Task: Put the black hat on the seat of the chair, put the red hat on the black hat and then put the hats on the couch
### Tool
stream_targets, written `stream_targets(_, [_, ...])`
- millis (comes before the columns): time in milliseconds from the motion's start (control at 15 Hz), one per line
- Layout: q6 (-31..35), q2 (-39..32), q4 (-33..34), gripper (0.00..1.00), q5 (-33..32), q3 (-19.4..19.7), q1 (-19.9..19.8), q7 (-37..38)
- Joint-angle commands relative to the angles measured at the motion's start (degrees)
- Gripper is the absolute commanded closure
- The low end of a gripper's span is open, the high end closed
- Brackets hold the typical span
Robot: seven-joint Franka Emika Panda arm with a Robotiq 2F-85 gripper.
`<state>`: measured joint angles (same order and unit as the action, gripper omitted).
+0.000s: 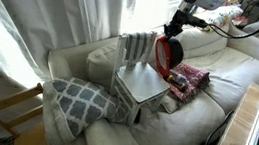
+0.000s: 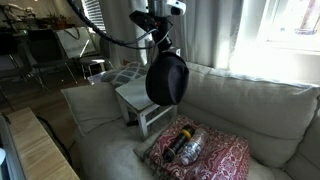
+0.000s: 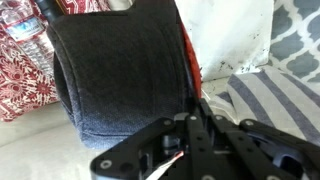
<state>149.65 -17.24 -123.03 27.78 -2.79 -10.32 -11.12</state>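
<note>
My gripper (image 1: 172, 31) (image 2: 160, 46) is shut on the brims of two stacked hats and holds them on edge in the air. In an exterior view the red hat (image 1: 163, 53) faces the camera. The black hat (image 2: 167, 78) covers it in the other. In the wrist view the black hat (image 3: 120, 80) fills the frame, a red hat (image 3: 189, 62) rim peeks out beside it, and the gripper (image 3: 190, 112) clamps both edges. The hats hang just beside the white chair (image 1: 140, 82) (image 2: 137, 103), which stands on the cream couch (image 1: 224, 80) (image 2: 260, 110). The chair's seat is bare.
A red patterned cloth (image 1: 189, 80) (image 2: 215, 155) with a plastic bottle (image 2: 190, 148) lies on the couch below the hats. A grey patterned pillow (image 1: 75, 101) leans by the chair. A striped cloth (image 1: 136, 47) drapes the chair back. A tan wooden chair (image 1: 8, 115) stands off the couch.
</note>
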Motion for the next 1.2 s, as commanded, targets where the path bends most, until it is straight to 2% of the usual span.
stream_targets(0, [-0.14, 0.04, 0.06, 0.95, -0.10, 0.15, 0.14, 0.14])
stream_targets(67, [-0.14, 0.04, 0.06, 0.99, -0.10, 0.16, 0.13, 0.14])
stream_targets(333, [-12.11, -8.19, 10.35, 0.99, 5.20, -0.95, -5.38, -7.56])
stream_targets(533, [-19.29, -14.85, 18.06, 0.99, 5.54, 0.14, -7.94, -9.40])
stream_targets(1133, [-32.00, -32.69, 38.77, 0.99, 9.31, -2.29, -16.48, -14.95])
